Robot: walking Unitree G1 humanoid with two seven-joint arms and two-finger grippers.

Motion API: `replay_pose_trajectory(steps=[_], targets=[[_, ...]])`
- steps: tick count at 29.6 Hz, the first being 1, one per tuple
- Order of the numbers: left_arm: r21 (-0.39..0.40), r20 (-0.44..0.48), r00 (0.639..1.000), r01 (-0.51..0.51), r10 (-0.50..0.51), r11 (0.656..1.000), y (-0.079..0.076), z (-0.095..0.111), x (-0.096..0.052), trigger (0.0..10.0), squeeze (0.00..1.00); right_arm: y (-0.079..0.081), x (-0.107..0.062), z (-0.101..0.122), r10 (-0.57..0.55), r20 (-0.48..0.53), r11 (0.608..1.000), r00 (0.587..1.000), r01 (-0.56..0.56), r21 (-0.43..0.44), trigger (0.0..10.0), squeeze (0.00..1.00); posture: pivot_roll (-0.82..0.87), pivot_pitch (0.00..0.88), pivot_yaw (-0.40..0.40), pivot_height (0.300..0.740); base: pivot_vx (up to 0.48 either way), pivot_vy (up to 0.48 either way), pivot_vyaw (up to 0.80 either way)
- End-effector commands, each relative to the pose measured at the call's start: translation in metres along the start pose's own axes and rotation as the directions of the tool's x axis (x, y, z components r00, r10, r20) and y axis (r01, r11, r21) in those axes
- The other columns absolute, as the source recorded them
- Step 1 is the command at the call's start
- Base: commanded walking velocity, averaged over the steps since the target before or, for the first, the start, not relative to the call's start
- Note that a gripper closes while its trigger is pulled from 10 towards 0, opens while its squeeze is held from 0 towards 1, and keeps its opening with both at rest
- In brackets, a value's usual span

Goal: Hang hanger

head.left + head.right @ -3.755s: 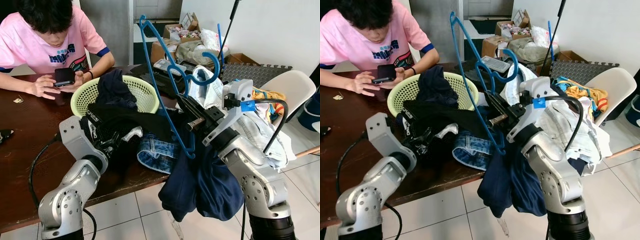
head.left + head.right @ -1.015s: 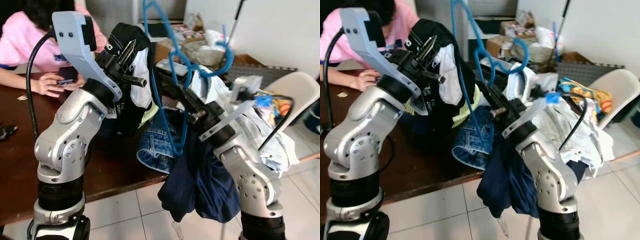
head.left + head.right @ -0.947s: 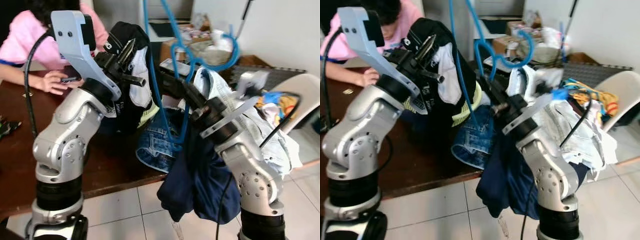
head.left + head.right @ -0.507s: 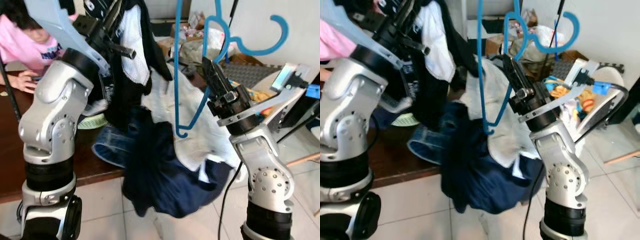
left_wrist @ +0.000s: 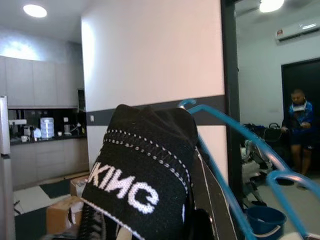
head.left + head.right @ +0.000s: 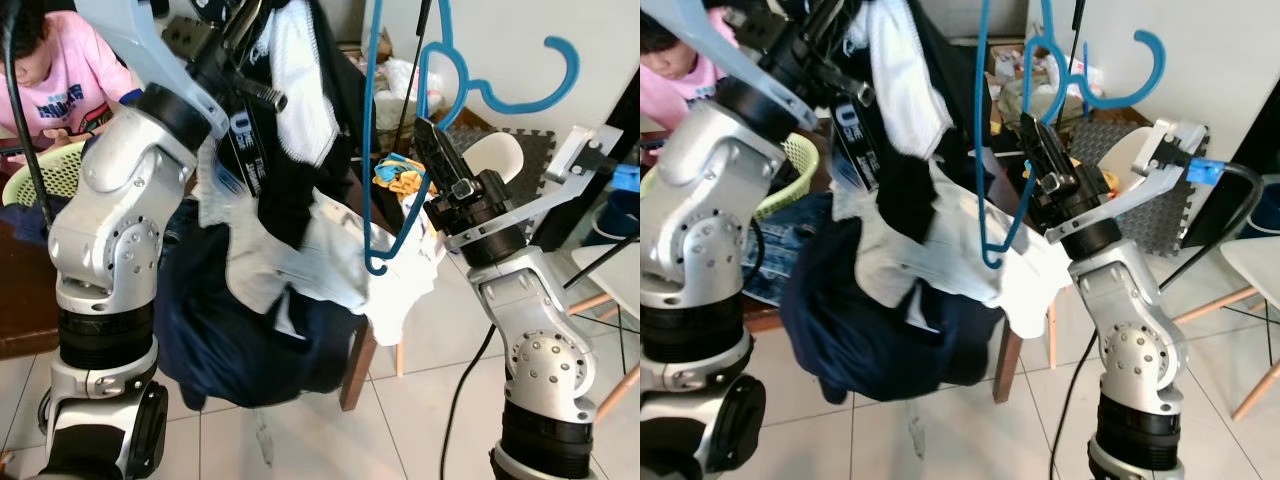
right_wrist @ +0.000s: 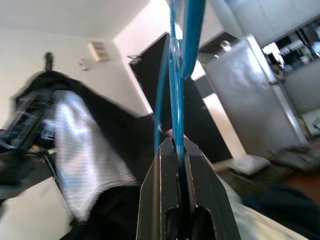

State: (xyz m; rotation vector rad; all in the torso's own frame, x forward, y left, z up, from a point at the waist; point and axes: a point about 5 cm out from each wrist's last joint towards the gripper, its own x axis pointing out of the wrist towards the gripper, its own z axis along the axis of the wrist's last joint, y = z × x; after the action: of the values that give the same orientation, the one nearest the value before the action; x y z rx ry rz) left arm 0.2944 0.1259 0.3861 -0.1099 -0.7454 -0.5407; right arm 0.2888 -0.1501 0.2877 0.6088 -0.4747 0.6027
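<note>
My right gripper (image 6: 428,152) is shut on a blue plastic hanger (image 6: 368,150), held upright at chest height with its hook (image 6: 545,95) pointing right. The right wrist view has the hanger's (image 7: 176,70) thin bars pinched between the fingertips (image 7: 162,150). High on the left, my left gripper (image 6: 245,45) is shut on a black garment (image 6: 300,130) with a white lining and white lettering (image 5: 135,187). That garment hangs just left of the hanger, whose blue bar (image 5: 235,132) passes beside it. White cloth (image 6: 340,260) and dark navy cloth (image 6: 240,340) dangle below it.
A person in a pink shirt (image 6: 55,85) sits at the brown table (image 6: 20,310) beside a green basket (image 6: 40,170). A white chair (image 6: 490,160) stands behind my right arm, another chair (image 6: 610,270) at far right. Tiled floor (image 6: 420,400) lies below.
The view has swung right, away from the table. My left gripper has lifted the black garment high, and the white and navy clothes still hang over the table's edge. The hanger stands more upright.
</note>
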Motion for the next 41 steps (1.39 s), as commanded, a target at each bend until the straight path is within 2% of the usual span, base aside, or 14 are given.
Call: replay_pose_trajectory(steps=[1,8,10,13,17,19,21,23,24,26,30,32,37,41], targets=[[-0.010,0.009,0.999,0.031,-0.031,0.999,-0.009,-0.002,0.003,10.0,0.00,-0.009,-0.003,0.005,-0.055,0.013,0.998,0.998,0.056,-0.030,10.0,0.00,0.05,0.055,-0.014,0.740,0.000,-0.480,0.00],[-0.078,-0.072,0.996,0.054,-0.060,0.995,-0.019,-0.027,-0.003,10.0,0.00,-0.041,-0.016,0.001,-0.256,-0.063,0.958,0.965,0.244,-0.150,10.0,0.00,0.04,0.062,-0.012,0.740,0.000,-0.396,-0.61],[-0.078,-0.072,0.996,0.054,-0.060,0.995,-0.019,-0.027,-0.003,10.0,0.00,-0.041,-0.016,0.001,-0.256,-0.063,0.958,0.965,0.244,-0.150,10.0,0.00,0.04,0.062,-0.012,0.740,0.000,0.000,-0.80],[-0.055,-0.279,0.960,-0.015,-0.001,0.998,-0.011,-0.077,-0.028,10.0,0.00,-0.076,-0.043,-0.017,-0.478,-0.189,0.843,0.858,0.388,-0.372,10.0,0.00,0.02,0.066,-0.021,0.740,0.000,0.000,-0.80],[-0.035,-0.344,0.939,-0.039,0.024,0.999,-0.007,-0.091,-0.037,10.0,0.00,-0.082,-0.051,-0.022,-0.515,-0.210,0.815,0.831,0.399,-0.420,10.0,0.00,0.02,0.066,-0.021,0.740,0.000,0.000,-0.80],[0.072,-0.580,0.797,-0.158,0.170,0.985,0.007,-0.137,-0.097,10.0,0.00,-0.092,-0.091,-0.038,-0.616,-0.293,0.736,0.731,0.400,-0.547,10.0,0.00,0.01,0.076,-0.034,0.740,0.000,0.000,-0.80],[0.072,-0.580,0.797,-0.158,0.170,0.985,0.007,-0.137,-0.097,10.0,0.00,-0.092,-0.091,-0.038,-0.616,-0.293,0.736,0.731,0.400,-0.547,10.0,0.00,0.01,0.076,-0.034,0.740,0.000,0.000,-0.80],[0.141,-0.730,0.641,-0.198,0.237,0.970,0.007,-0.159,-0.149,10.0,0.00,-0.095,-0.123,-0.049,-0.684,-0.341,0.686,0.645,0.408,-0.603,10.0,0.00,0.01,0.080,-0.034,0.740,0.000,0.000,-0.80],[0.141,-0.730,0.641,-0.198,0.237,0.970,0.007,-0.159,-0.149,10.0,0.00,-0.095,-0.123,-0.049,-0.684,-0.341,0.686,0.645,0.408,-0.603,10.0,0.00,0.01,0.080,-0.034,0.740,0.000,0.000,-0.80],[0.123,-0.804,0.561,-0.169,0.198,0.978,-0.013,-0.165,-0.184,10.0,0.00,-0.092,-0.146,-0.054,-0.738,-0.342,0.636,0.582,0.430,-0.641,10.0,0.00,0.01,0.088,-0.040,0.740,0.000,0.000,-0.80],[0.016,-0.836,0.538,-0.169,0.106,0.985,-0.039,-0.162,-0.209,10.0,0.00,-0.084,-0.155,-0.054,-0.754,-0.335,0.619,0.565,0.442,-0.649,10.0,0.00,0.00,0.099,-0.037,0.740,0.000,0.000,-0.80],[-0.046,-0.815,0.575,-0.180,0.067,0.983,-0.047,-0.160,-0.213,10.0,0.00,-0.078,-0.164,-0.056,-0.744,-0.366,0.635,0.559,0.418,-0.650,10.0,0.00,0.03,0.109,-0.049,0.740,0.000,0.000,-0.80],[-0.106,-0.785,0.613,-0.267,0.084,0.958,-0.042,-0.164,-0.214,10.0,0.00,-0.075,-0.172,-0.058,-0.737,-0.382,0.647,0.558,0.418,-0.638,10.0,0.00,0.03,0.110,-0.041,0.740,0.000,0.000,-0.80],[-0.192,-0.758,0.643,-0.380,0.109,0.905,-0.033,-0.165,-0.213,10.0,0.00,-0.078,-0.177,-0.059,-0.731,-0.383,0.671,0.565,0.491,-0.556,10.0,0.00,0.04,0.118,-0.042,0.740,0.000,0.000,-0.80]])
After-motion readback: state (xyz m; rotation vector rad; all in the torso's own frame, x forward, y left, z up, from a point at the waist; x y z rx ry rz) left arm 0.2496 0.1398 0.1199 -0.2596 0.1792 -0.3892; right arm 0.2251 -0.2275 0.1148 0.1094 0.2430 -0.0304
